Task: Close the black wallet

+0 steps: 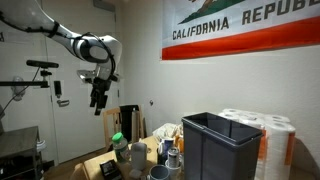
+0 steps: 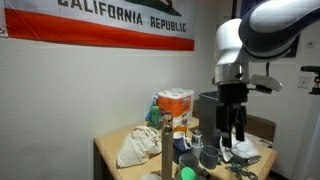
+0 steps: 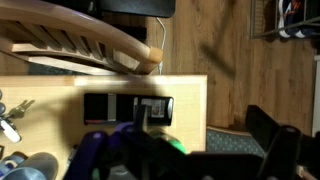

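Note:
The black wallet (image 3: 125, 107) lies open and flat on the wooden table (image 3: 185, 95) near its edge, with paler patches on its face. It also shows as a small dark shape at the table's near corner in an exterior view (image 1: 109, 170). My gripper (image 3: 205, 150) hangs well above the table with its fingers apart and nothing between them. It shows high over the table in both exterior views (image 1: 98, 100) (image 2: 232, 126). The wallet lies to the left of the fingers in the wrist view.
A big dark grey bin (image 1: 222, 146) and paper towel rolls (image 1: 265, 128) stand on one side. A green-capped bottle (image 1: 117, 141), cups and a crumpled bag (image 2: 138, 146) crowd the table. A wooden chair (image 3: 90, 42) stands beyond the table edge.

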`<state>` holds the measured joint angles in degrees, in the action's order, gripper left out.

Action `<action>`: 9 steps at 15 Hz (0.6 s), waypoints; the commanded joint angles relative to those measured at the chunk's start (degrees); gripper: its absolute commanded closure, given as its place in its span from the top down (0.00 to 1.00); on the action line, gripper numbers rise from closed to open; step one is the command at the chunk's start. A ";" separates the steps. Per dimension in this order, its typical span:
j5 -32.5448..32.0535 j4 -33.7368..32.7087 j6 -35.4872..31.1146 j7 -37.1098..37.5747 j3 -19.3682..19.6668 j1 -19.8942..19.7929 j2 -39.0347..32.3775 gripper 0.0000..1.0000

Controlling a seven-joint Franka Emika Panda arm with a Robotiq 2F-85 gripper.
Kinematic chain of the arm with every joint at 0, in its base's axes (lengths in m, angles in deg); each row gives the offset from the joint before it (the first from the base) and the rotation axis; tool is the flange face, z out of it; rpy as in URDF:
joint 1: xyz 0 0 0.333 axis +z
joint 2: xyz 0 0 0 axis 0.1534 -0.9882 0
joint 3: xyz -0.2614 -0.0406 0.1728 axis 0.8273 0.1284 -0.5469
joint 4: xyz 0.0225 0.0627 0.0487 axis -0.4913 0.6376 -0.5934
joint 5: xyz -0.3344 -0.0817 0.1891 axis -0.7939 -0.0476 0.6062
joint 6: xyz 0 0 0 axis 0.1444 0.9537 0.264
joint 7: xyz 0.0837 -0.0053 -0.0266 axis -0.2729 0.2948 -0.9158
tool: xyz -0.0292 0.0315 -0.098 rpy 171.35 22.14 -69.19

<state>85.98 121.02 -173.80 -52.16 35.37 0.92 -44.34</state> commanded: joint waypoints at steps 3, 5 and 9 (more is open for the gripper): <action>-4.90 -1.74 -5.30 1.14 -5.64 3.84 -12.06 1.00; -8.31 -1.98 -9.90 1.36 -6.31 4.80 -16.80 1.00; -15.17 -2.76 -19.36 2.62 -5.54 6.48 -25.12 1.00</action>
<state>74.80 120.73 -188.93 -51.83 29.20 6.31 -63.92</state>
